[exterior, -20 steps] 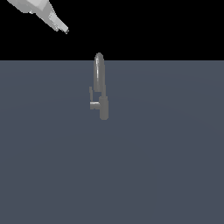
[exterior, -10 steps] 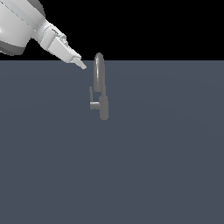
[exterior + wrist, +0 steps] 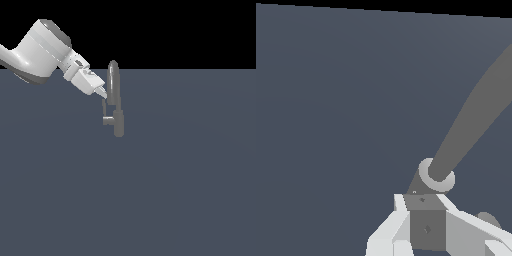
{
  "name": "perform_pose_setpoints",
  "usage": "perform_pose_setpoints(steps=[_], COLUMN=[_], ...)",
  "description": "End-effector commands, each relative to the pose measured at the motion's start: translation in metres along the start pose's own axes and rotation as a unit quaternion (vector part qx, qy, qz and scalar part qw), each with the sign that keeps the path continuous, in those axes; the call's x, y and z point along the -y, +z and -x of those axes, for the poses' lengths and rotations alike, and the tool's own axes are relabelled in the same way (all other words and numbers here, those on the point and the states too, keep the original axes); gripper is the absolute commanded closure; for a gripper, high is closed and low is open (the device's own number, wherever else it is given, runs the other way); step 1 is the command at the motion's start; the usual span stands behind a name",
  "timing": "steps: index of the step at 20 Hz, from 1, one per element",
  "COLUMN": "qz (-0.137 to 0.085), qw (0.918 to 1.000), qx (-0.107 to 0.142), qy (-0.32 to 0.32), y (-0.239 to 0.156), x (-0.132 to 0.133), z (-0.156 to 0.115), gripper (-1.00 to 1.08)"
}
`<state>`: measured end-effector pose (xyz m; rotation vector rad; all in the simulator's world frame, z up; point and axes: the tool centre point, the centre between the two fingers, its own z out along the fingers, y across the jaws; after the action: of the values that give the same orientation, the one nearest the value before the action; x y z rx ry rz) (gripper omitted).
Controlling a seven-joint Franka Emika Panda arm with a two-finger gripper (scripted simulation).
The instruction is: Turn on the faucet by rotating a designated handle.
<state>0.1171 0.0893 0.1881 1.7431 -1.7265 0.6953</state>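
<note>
Beside the faucet (image 3: 115, 95), gripper (image 3: 102, 93) tips near handle (image 3: 105, 107); opening unclear in both views

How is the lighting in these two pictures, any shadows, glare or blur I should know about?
Exterior view: flat, even light; the faucet and the claw cast no visible shadow on the grey floor, black void above, no glare, slightly soft edges. Wrist view: the same flat shading, the handle looms large and stretched by closeness, edges clean, no motion blur.
</note>
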Motion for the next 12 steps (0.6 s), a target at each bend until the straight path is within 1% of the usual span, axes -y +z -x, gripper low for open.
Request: perform_pose_setpoints(steps=[1,8,12], qz=[0.004,0.005,0.001], qw=[1.0000,0.9999,0.9999], qx=[0.004,0.006,0.008], qy=[0.005,0.007,0.010], y=[0.008,0.012,0.017], x=[0.002,0.002,0.003], z=[0.005,0.007,0.017], gripper=[1.08,1.08,1.08])
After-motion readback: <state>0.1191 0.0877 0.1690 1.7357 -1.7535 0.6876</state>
